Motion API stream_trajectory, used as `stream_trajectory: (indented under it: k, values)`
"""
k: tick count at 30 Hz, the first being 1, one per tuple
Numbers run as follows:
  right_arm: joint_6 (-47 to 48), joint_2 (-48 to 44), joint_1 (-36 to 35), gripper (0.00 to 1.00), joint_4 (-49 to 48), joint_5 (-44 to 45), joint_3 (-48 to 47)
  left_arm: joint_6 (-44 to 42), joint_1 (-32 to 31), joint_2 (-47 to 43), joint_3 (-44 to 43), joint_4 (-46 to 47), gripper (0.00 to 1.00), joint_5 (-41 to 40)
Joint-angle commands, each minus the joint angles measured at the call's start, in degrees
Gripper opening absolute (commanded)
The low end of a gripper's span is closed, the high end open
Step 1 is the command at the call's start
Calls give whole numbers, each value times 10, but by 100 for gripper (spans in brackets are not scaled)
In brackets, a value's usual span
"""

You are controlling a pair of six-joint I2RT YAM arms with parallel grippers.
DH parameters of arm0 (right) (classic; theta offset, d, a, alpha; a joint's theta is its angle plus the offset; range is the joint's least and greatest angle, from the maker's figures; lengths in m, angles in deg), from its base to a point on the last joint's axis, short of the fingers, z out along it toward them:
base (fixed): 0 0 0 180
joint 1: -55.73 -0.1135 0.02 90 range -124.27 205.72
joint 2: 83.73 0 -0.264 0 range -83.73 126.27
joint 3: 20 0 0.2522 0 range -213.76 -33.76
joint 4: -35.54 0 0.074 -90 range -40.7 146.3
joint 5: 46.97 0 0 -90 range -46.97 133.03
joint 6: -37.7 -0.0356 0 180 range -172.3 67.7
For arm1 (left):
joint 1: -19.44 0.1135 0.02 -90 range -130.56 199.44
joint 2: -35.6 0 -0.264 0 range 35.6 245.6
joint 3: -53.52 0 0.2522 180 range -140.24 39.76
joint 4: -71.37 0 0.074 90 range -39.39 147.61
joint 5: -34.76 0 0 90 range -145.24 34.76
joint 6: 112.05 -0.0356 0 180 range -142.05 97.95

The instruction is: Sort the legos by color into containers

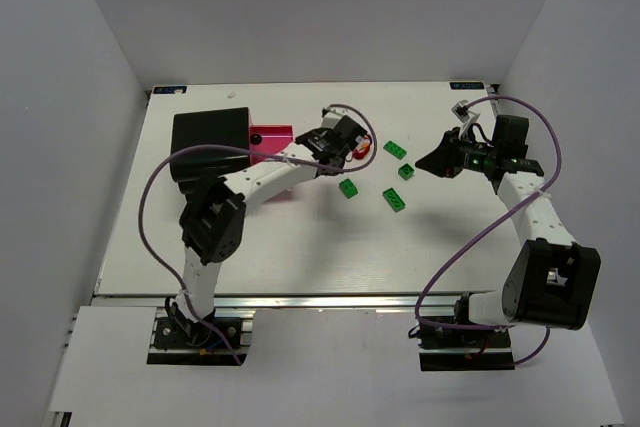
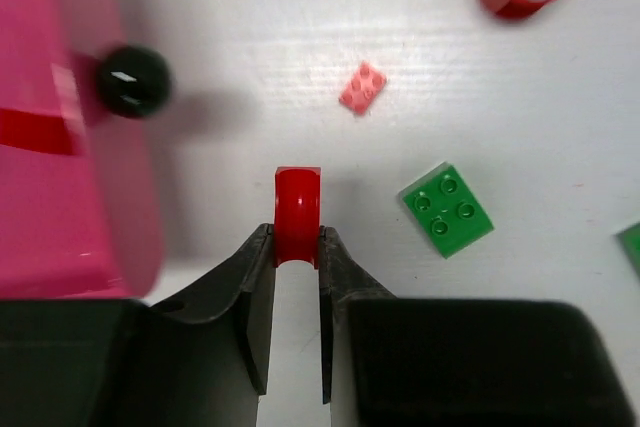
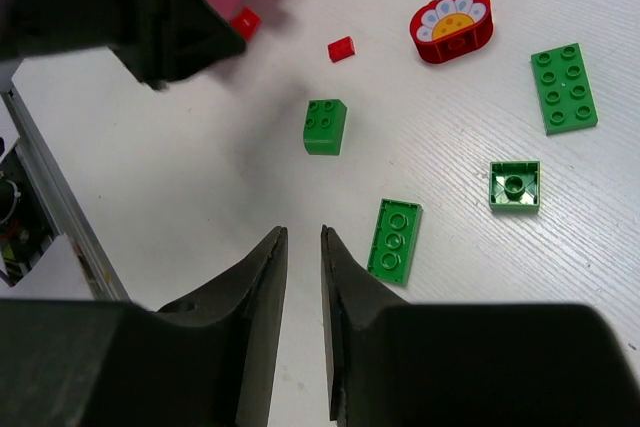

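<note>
Left gripper (image 2: 297,247): jaws were closed to a narrow gap and pinched a red arched brick (image 2: 298,209) by its sides.
Held brick: it sat over bare table (image 2: 300,17), just beside the pink box (image 2: 50,97) and near one dark knob (image 2: 133,79).
Right gripper (image 3: 303,237): the jaws were a thin slit apart with nothing between them, over the table near the green bricks.
Black box (image 1: 210,142): it stood at the far left, touching the pink box.
Red pieces on the table: a small flat brick (image 2: 363,87) and a flower-faced piece (image 3: 452,25) lay ahead of the left gripper.
Green bricks: there were four, all loose on the table: a square block (image 3: 325,127), an upturned long brick, an upturned square (image 3: 515,187) and a long plate (image 3: 565,87).
</note>
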Motion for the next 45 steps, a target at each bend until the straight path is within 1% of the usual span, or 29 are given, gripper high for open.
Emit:
stream_trajectory:
  k: [1,4,7,12,14,15,17,19,20,23,26,27,28,29,30,31,32,33,34,35,36,37,39,40,41,42,43,44,45]
  values:
    - [1,-10,2,26,-16,-15,6,-66,6,-95,-3,18,2,-65]
    - [1,-10,2,26,-15,-16,6,-77,17,-106,-6,5,3,-107]
    - [4,-7,0,26,-12,-16,4,-73,47,-94,-19,-22,4,-121]
    - [11,-5,-2,30,-5,-19,1,-79,86,-82,1,-15,5,-115]
    - [13,-4,-2,30,-5,-18,1,-83,98,-82,8,-10,9,-106]
    - [14,-3,-2,30,-4,-18,1,-87,106,-79,9,-5,13,-101]
    - [18,0,-4,31,0,-18,-2,-93,113,-79,10,-2,35,-86]
    - [29,4,-9,34,4,-17,-4,-106,113,-81,12,9,48,-70]
    - [38,6,-13,39,15,-14,-10,-109,119,-84,13,13,58,-62]
    - [69,9,-36,45,29,1,-15,-121,119,-95,18,26,67,-38]
    - [100,27,-78,49,35,40,-26,-133,119,-132,48,48,67,10]
    - [110,44,-87,50,49,73,-39,-143,119,-148,65,68,64,28]
    - [121,51,-103,52,56,87,-46,-150,119,-190,88,82,59,71]
    - [144,61,-119,54,61,107,-54,-158,119,-217,149,102,50,96]
    - [152,77,-137,56,63,139,-66,-171,119,-248,184,143,31,124]
    - [158,86,-145,59,62,157,-72,-175,119,-280,219,164,23,167]
    - [160,94,-159,62,60,171,-79,-176,119,-348,254,185,16,183]
    - [172,113,-172,67,55,190,-86,-181,119,-383,322,224,11,198]
    - [176,124,-179,73,51,200,-102,-183,119,-414,352,240,11,215]
    - [180,138,-186,81,51,210,-114,-185,119,-478,378,252,11,239]
    - [182,167,-199,82,48,224,-127,-193,119,-508,427,276,11,248]
    - [175,183,-203,89,40,236,-159,-195,119,-535,449,285,19,256]
    - [137,243,-213,89,26,294,-201,-206,114,-605,483,299,30,249]
    - [36,264,-214,89,19,329,-226,-210,108,-625,502,300,46,237]
    - [10,289,-219,89,52,340,-298,-215,102,-639,508,303,53,219]
    - [-19,338,-222,89,79,347,-337,-219,102,-662,510,304,57,211]
    - [-93,361,-230,89,101,356,-369,-223,102,-670,509,303,58,202]
    - [-126,382,-235,89,135,367,-422,-225,102,-675,508,302,59,193]
    - [-153,415,-240,89,148,394,-443,-227,107,-680,506,297,59,181]
